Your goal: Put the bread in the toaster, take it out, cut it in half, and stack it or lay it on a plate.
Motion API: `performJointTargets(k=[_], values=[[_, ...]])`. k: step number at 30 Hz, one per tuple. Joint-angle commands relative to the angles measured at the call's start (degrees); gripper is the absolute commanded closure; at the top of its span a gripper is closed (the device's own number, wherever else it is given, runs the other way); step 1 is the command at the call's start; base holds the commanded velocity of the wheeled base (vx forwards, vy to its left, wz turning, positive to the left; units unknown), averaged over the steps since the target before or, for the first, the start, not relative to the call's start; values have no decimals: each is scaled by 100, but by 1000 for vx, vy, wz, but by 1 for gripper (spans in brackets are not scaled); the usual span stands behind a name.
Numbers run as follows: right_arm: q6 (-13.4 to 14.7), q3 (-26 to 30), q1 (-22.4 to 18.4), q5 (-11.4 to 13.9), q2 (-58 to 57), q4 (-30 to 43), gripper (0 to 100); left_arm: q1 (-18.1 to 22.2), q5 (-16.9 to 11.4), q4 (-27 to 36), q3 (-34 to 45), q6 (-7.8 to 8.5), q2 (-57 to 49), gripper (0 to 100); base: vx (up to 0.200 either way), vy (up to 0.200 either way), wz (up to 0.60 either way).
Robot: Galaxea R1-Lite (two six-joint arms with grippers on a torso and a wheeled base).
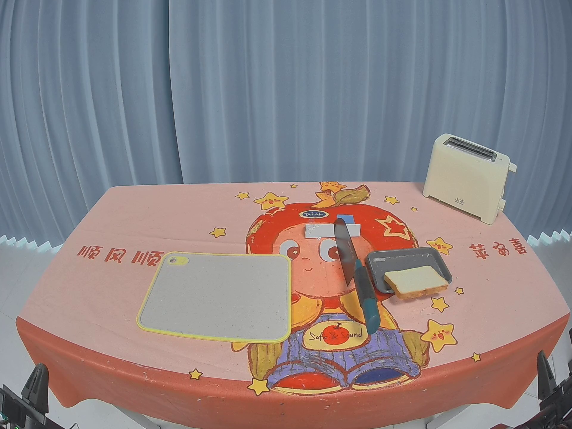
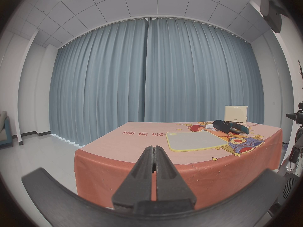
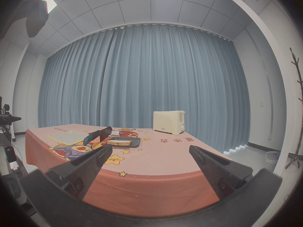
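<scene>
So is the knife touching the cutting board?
Apart. The head view shows the knife lying to the right of the cutting board, with a band of printed tablecloth plainly between them.

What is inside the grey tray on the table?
One slice of bread lies in the tray, toward its near edge. Anything under the slice is hidden.

- The cutting board (image 1: 220,296) lies on the table (image 1: 149,221), left of centre, near the front edge.
- The knife (image 1: 356,275) lies right of the board, handle toward the front.
- The tray (image 1: 399,258) sits just right of the knife.
- The bread (image 1: 416,281) lies in the tray.
- The toaster (image 1: 468,177) stands at the far right, behind the tray.
</scene>
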Motion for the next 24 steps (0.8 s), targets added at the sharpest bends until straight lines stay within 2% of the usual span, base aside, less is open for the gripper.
performJointTargets(k=[1,4,16,19,24], values=[[-4,101,0,-2,-101,-39,0,8,1,-1,101,-2,-22,100,0,0,0],[-101,92,-9,-46,-101,-821,0,-1,1,-1,101,-2,-22,100,0,0,0],[-127,101,0,15,-101,-540,0,8,1,-1,101,-2,-22,100,0,0,0],[-232,101,9,24,-101,-452,0,-1,1,-1,101,-2,-22,100,0,0,0],[-232,-198,26,165,-101,-443,0,-1,1,-1,101,-2,-22,100,0,0,0]])
